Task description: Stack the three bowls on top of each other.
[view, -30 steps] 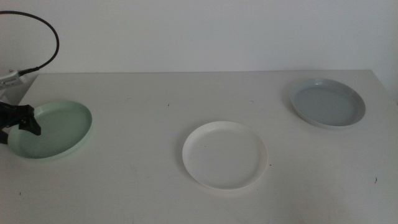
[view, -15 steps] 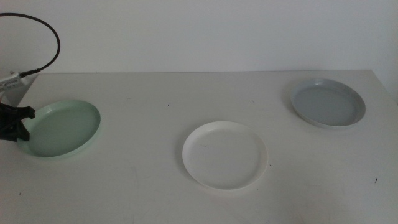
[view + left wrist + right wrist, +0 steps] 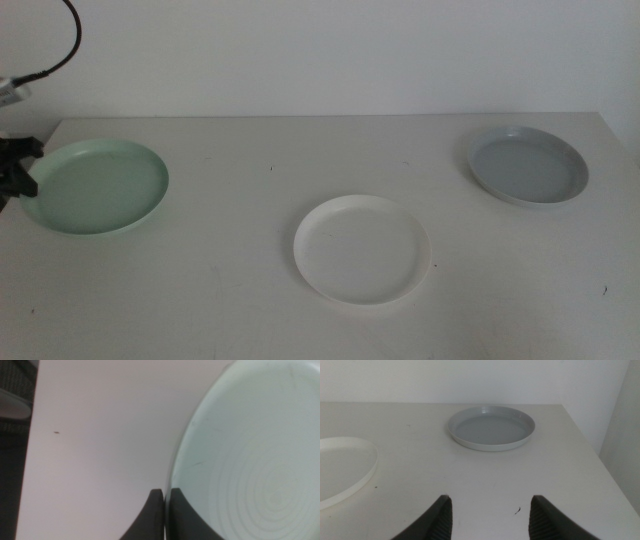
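The pale mint green bowl [image 3: 97, 187] hangs lifted above the table at the far left, held by its left rim in my left gripper [image 3: 22, 172], whose jaws are shut on it. In the left wrist view the green bowl [image 3: 250, 450] fills the right half of the frame and the two jaws pinch its rim [image 3: 166, 505]. The white bowl [image 3: 361, 248] lies flat at the table's middle front. The grey-blue bowl [image 3: 527, 165] rests at the back right. My right gripper [image 3: 490, 515] is part open and well above the table, short of the grey-blue bowl [image 3: 491, 426], with the white bowl's edge [image 3: 350, 467] off to one side.
A black cable [image 3: 70, 40] loops over the table's back left corner. The table's right edge [image 3: 590, 455] runs close past the grey-blue bowl. Bare tabletop [image 3: 230, 200] lies between the green and white bowls.
The left gripper has raised the green bowl and carried it up and slightly right; the bowl has levelled from a tilt. The white and grey-blue bowls have stayed put.
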`<state>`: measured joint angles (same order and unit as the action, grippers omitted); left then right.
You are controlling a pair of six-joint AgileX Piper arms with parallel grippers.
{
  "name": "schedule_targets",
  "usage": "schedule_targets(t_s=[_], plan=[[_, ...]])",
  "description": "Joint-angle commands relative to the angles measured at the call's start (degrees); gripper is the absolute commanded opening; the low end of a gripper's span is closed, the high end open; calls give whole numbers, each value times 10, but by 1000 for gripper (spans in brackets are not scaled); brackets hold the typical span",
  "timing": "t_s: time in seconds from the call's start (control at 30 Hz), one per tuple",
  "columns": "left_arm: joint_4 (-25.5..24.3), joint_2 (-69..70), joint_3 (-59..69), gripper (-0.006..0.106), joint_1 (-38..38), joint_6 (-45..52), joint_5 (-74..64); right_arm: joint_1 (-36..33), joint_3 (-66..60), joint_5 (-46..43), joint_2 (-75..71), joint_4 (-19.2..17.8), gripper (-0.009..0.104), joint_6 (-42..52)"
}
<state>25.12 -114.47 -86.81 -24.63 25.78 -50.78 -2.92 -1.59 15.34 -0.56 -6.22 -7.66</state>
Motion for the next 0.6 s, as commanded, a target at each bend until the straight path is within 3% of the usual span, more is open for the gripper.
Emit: schedule_targets(t_s=[0.0,0.2,0.57], plan=[[30,67,-16,0,5,-4,-24,4,3,-43,-15,-8,40,2],[31,136,-16,0,38,-34,-75,4,3,-43,-15,-8,40,2],[19,169,-16,0,240,-157,-79,4,3,-43,-15,-8,40,4]])
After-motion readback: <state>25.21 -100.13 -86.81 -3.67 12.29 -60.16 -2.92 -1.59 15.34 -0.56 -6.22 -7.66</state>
